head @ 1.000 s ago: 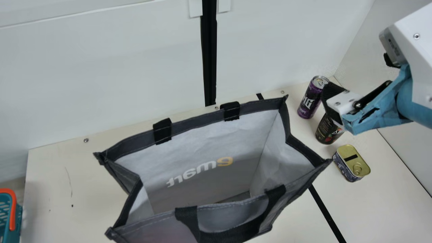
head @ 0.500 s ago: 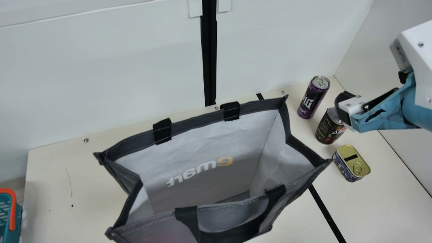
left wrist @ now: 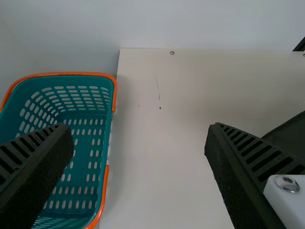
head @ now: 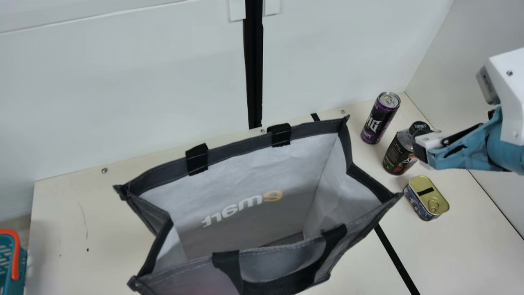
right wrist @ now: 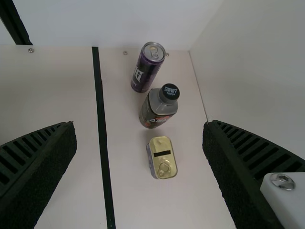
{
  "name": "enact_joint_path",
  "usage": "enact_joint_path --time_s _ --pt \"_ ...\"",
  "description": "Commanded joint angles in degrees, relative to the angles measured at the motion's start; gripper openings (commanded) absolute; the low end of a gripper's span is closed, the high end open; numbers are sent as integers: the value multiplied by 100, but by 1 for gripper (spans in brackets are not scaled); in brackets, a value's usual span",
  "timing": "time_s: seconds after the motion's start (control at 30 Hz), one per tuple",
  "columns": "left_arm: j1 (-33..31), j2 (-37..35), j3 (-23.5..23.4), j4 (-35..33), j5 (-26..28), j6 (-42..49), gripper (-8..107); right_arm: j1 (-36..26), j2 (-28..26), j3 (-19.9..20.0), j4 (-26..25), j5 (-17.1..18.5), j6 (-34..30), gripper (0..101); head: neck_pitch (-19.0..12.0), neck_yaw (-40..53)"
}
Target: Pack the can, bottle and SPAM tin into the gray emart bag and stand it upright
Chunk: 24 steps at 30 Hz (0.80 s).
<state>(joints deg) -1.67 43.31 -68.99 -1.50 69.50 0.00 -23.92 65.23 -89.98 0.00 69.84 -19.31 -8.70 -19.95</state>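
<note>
Three items stand loose on the cream table [head: 94, 229], in a file by its right edge. The can [head: 380, 119], purple with a silver top, is upright near the far right corner. The bottle [head: 399, 153], upright and dark-capped, is just nearer the front. The SPAM tin [head: 430, 200] is nearer still, just beside the bottle, gold lid and pull ring uppermost. Gray emart bag [head: 282, 172]: upright, mouth gaping, pale lining visible, set between the table's left and right edges; its front handle [head: 339, 237] droops outside the near panel. Right gripper [head: 425, 147]: from where I stand, in front of part of the bottle in the main view; contact with it, cannot tell. The right wrist view shows its claw spread wide, nothing between the fingers. Left gripper [left wrist: 140, 126]: claw likewise wide and holding nothing, seen in the left wrist view against the left part of the table. Teal basket [left wrist: 86, 133] with orange handles: just beside the table's left edge, off the tabletop.
</note>
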Motion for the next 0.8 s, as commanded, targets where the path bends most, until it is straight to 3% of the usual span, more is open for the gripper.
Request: enact_joint_path --time_s 0.0,0.77 --pt "0 0 0 0 0 0 90 -28 -19 89 28 6 22 95 -130 -5" --pt "0 0 0 0 0 0 90 -62 -55 194 73 3 39 95 -130 -5"
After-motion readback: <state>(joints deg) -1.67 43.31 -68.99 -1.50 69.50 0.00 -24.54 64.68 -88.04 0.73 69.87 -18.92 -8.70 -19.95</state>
